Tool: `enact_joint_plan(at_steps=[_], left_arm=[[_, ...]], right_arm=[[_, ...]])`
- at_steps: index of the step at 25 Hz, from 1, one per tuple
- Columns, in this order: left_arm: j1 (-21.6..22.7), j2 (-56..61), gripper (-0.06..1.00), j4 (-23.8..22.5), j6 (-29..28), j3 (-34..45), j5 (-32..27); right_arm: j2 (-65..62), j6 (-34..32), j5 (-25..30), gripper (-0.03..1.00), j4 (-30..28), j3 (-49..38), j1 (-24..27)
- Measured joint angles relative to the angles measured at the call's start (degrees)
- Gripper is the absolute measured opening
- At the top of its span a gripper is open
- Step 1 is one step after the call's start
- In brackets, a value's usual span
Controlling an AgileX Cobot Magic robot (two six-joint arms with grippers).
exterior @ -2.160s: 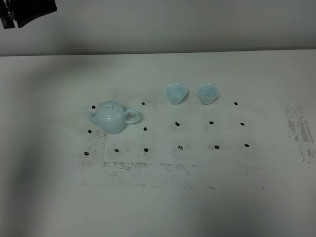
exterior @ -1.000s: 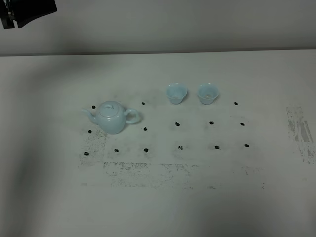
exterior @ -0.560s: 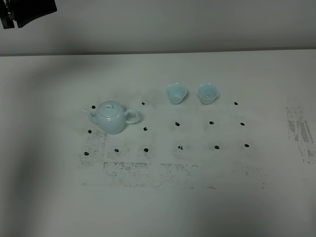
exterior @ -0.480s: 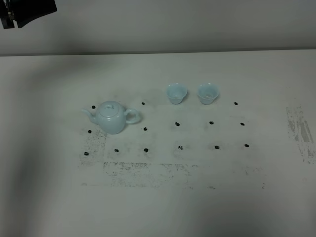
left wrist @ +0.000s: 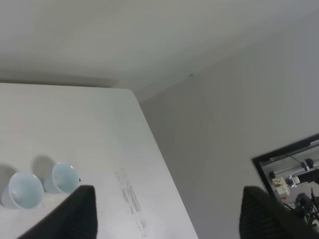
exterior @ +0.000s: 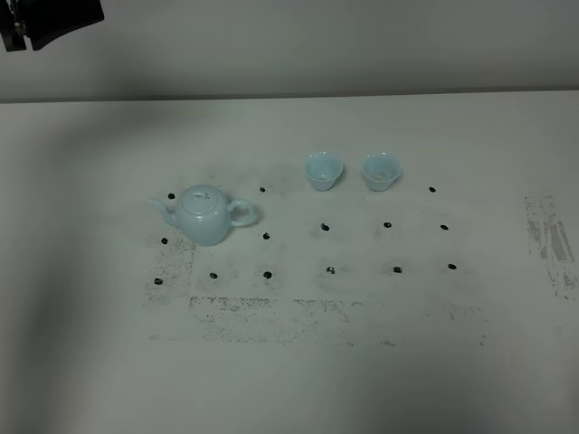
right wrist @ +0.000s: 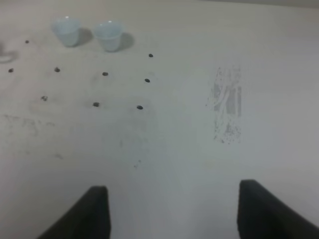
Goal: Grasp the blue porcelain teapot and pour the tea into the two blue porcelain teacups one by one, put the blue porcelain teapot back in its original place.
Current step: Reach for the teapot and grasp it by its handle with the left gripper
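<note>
Teapot (exterior: pixel 206 215) nr 2 teacups (exterior: pixel 323 170) (exterior: pixel 381 170) (all upright)

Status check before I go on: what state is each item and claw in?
Blue porcelain teapot: upright, lid on, not grasped.
Teacup nearer the teapot: upright, untouched.
Teacup farther from the teapot: upright, untouched.
Left claw: open, holding nothing.
Right claw: open, holding nothing.

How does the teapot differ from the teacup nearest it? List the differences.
Size: the teapot is clearly larger than the teacup.
Form: the teapot has a lid, spout and loop handle; the teacup is open-topped and handleless.
Place: in the high view the teapot stands left of the teacup and nearer the camera.
Both are pale blue, glossy and upright.
</note>
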State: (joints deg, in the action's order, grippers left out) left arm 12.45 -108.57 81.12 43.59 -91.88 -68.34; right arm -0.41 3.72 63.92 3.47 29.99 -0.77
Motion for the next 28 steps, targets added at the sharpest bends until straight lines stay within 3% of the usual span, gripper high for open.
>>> enact_joint_plan(at_steps=[28], left_arm=[[-0.17, 0.0, 0.62, -0.23, 1.56, 0.0, 0.0]], right_arm=[[0.0, 0.0, 0.0, 0.57, 1.45, -0.06, 0.0]])
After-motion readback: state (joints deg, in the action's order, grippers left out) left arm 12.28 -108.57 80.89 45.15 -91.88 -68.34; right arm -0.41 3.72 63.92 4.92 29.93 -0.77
